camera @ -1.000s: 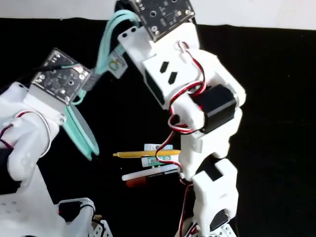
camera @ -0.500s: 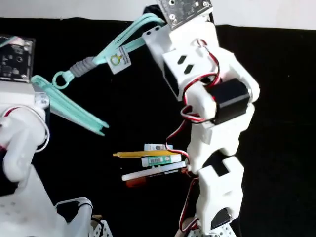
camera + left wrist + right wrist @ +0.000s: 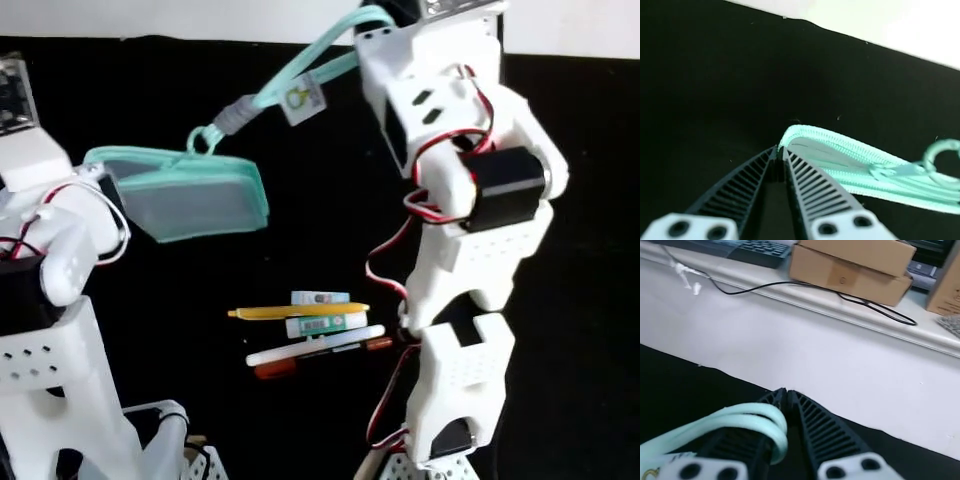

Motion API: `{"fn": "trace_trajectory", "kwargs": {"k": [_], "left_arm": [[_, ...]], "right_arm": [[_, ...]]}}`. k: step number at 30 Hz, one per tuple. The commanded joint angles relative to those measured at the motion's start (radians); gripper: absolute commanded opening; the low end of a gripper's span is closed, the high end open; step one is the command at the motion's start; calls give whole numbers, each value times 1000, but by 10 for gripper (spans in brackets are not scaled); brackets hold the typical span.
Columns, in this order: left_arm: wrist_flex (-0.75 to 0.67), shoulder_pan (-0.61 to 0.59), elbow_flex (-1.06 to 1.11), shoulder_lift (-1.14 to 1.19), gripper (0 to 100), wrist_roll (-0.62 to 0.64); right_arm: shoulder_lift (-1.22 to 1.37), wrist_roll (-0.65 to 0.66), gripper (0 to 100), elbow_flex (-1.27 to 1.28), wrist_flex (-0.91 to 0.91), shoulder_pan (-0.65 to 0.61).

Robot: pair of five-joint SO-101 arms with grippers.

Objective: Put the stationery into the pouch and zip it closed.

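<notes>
A mint-green pouch (image 3: 185, 195) hangs above the black table, held flat between the two arms. My left gripper (image 3: 108, 185) is shut on the pouch's corner (image 3: 790, 137) beside the zipper. The pouch's strap (image 3: 285, 85), carrying a white tag (image 3: 303, 100), runs up to my right gripper (image 3: 786, 392), which is shut on the strap's loop (image 3: 747, 422) near the table's far edge. The stationery (image 3: 310, 330) lies in a small pile on the table below: a yellow pen (image 3: 290, 312), a white pen (image 3: 315, 346), an orange marker (image 3: 285, 366) and two small labelled pieces.
The right arm's white body (image 3: 465, 260) stands just right of the pile. Beyond the black cloth's far edge is a white ledge (image 3: 850, 365) with cardboard boxes (image 3: 850, 262), a cable (image 3: 790, 285) and a keyboard (image 3: 747, 250).
The pouch swung from hanging edge-on to lying flat. The left arm drew back to the left and the right arm moved up and right, pulling the strap straight.
</notes>
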Motion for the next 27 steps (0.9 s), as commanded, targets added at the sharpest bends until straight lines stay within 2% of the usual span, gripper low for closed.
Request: {"fn": "trace_trajectory", "kwargs": {"k": [1, 21, 27], "left_arm": [[-20, -38, 2, 1, 7, 48], [-20, -45, 18, 1, 7, 48], [-51, -39, 15, 97, 7, 51]], "right_arm": [[-10, -12, 7, -93, 1, 39], [-4, -15, 7, -81, 5, 90], [30, -75, 7, -82, 10, 139]]}}
